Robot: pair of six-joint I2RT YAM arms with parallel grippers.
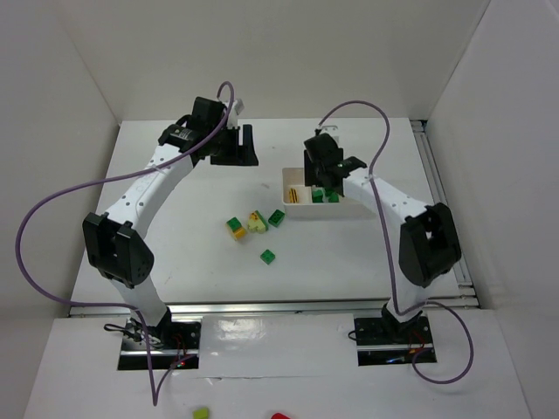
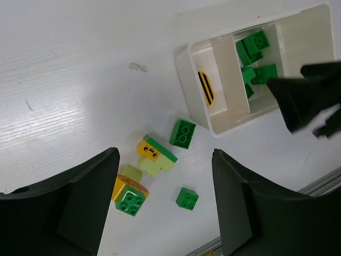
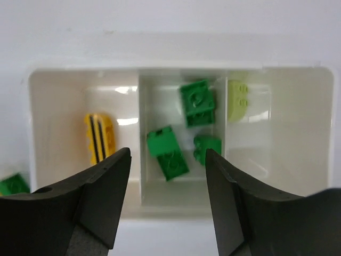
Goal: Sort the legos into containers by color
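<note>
1. My right gripper [image 3: 168, 205] hangs over the tray [image 1: 288, 208], jaws spread and empty. If I lower it carelessly, a finger could catch a divider or wall. The tray looks light, so it could shove or tip.
2. My left gripper [image 2: 165, 208] is likewise spread and holds nothing, high above the loose legos [image 2: 183, 133]. These lie on the table to the left of the tray and nearer to me.
3. The stack [image 2: 154, 154] is orange, green and pale pieces joined together. A pinch there could carry mixed colours into one compartment, or flick a neighbour away.
4. If the left arm delivers while the right sits over the tray, I judge the two could clash.
5. The legos are small, glossy and studded.
   - The tray's left compartment holds a striped yellow brick [image 3: 100, 137].
   - The middle compartment holds three green bricks [image 3: 168, 154].
   - The right compartment holds a pale brick [image 3: 238, 100].
   - On the table, a green-on-orange piece [image 2: 130, 194] sits left of the stack, and a lone green brick [image 1: 268, 256] lies nearest.
</note>
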